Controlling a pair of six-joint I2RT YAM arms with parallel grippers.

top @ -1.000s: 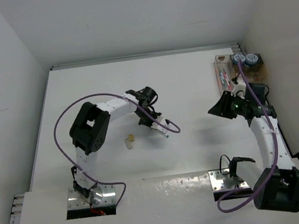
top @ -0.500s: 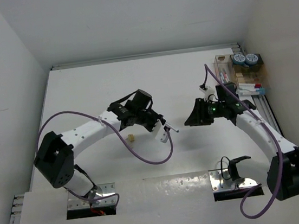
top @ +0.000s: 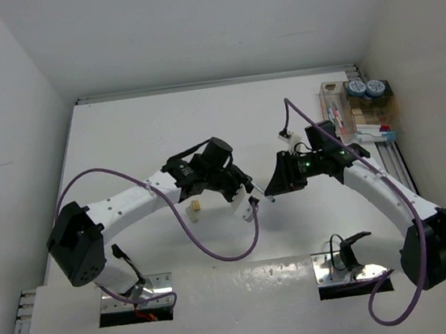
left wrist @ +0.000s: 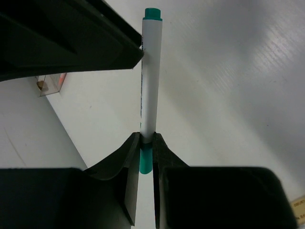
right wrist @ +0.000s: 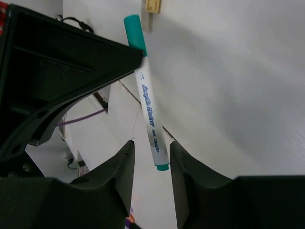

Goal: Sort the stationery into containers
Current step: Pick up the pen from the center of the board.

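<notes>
Teal-capped white pen [left wrist: 148, 76], one, clenched by left gripper [left wrist: 146, 140], right gripper [right wrist: 151, 144] jaws parted around its tip, two blue-grey rolls [top: 356, 87] in one tan box [top: 387, 100].

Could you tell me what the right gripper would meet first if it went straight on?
The teal-capped marker held by the left gripper; its near end seems to lie between the open jaws of the right gripper.

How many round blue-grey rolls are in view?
2. First roll and second roll sit side by side at the brown container, far right; others may be hidden.
</notes>
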